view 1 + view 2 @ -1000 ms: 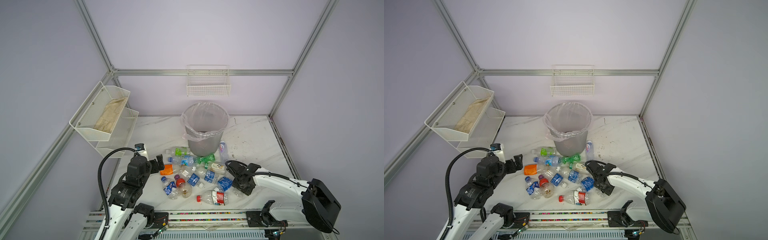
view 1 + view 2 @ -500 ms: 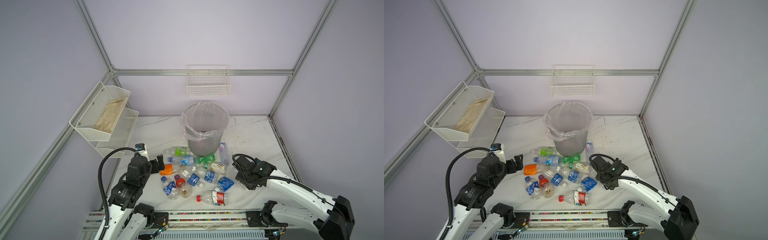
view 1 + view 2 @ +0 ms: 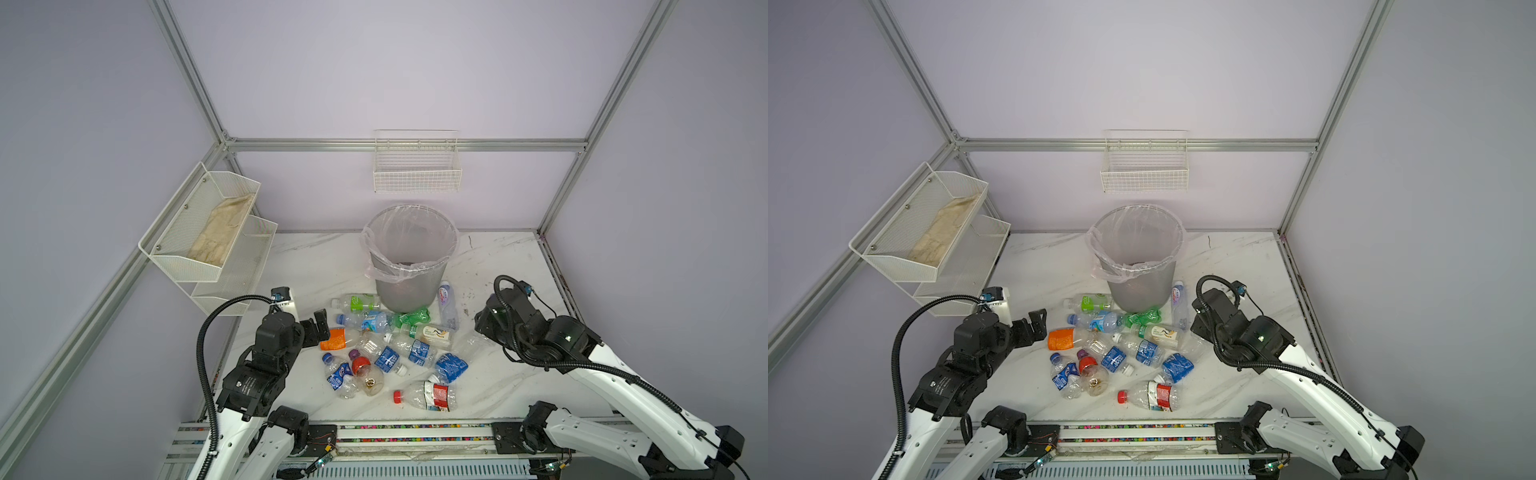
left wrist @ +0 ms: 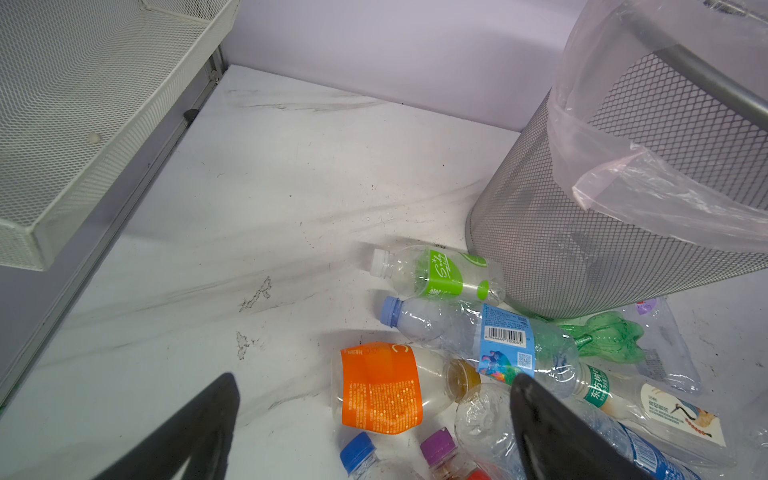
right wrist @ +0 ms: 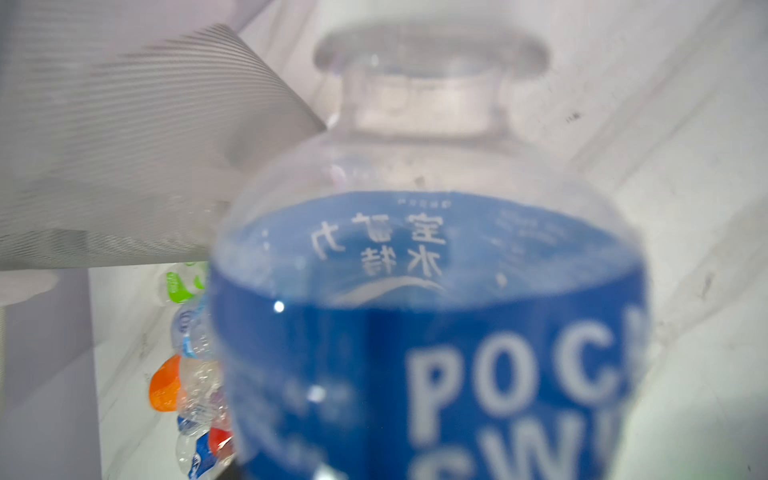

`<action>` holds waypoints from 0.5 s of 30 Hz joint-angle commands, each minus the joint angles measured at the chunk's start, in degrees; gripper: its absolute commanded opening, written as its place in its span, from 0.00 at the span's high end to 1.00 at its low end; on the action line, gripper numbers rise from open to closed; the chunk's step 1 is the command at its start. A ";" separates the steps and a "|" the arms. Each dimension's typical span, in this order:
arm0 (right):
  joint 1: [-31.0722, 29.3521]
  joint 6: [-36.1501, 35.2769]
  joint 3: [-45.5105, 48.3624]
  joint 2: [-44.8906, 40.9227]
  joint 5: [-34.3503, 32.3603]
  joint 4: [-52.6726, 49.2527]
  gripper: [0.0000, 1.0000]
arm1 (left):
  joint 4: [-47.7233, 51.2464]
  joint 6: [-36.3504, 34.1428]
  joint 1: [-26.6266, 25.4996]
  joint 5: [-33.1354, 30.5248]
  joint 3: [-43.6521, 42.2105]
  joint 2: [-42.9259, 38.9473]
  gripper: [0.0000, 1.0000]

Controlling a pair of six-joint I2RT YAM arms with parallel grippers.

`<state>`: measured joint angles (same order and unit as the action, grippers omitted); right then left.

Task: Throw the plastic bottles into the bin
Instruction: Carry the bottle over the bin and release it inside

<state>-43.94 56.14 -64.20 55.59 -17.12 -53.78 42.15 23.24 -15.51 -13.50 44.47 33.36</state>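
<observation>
R end effector is raised over the desk at the pile's 3 o'clock, and it's loaded. The blue-label bottle fills the R wrist view, clamped by the body. The fingers are hidden behind it, so that grip is my read, not a sight of the pads. In both top views the arm covers the bottle. Its long axis runs across the way the end effector points, neck up toward the wrist camera's side.

Key relation: in a top view the bin sits at approx 11 o'clock from the R end effector, near but apart, with its rim above it. The R wrist view shows the mesh wall beside the neck, so the bottle points past the bin, not into it. My call: lift clear of the rim, swing toward 11, then let go. Drop it low and it hits the wall.

L end effector is spread wide with nothing in it, at the pile's 9 o'clock. The orange-label bottle lies just ahead, long axis running finger to finger, awkward for a pinch.

The other plastic bottles lie flat on the desk at the bin's 6 o'clock. Both arms are abt equally near the bin, but only R carries.
</observation>
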 commanded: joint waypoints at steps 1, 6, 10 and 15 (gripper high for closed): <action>-0.27 -9.67 -5.69 1.22 -0.58 4.60 1.00 | -0.43 0.40 -0.30 0.76 -1.89 0.03 0.00; -0.26 -18.35 -19.10 7.75 1.59 3.90 1.00 | -0.55 0.40 -0.35 1.00 -1.93 0.10 0.00; -0.27 -23.91 -30.96 13.34 3.46 2.42 1.00 | -0.41 0.31 -0.40 1.19 -1.91 0.12 0.00; -0.24 -29.03 -45.39 20.90 2.81 -1.33 1.00 | -0.44 0.38 -0.37 1.24 -1.86 0.11 0.00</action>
<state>-43.94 32.69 -103.46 74.11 -14.09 -52.31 42.15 23.24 -15.53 -13.19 44.47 33.52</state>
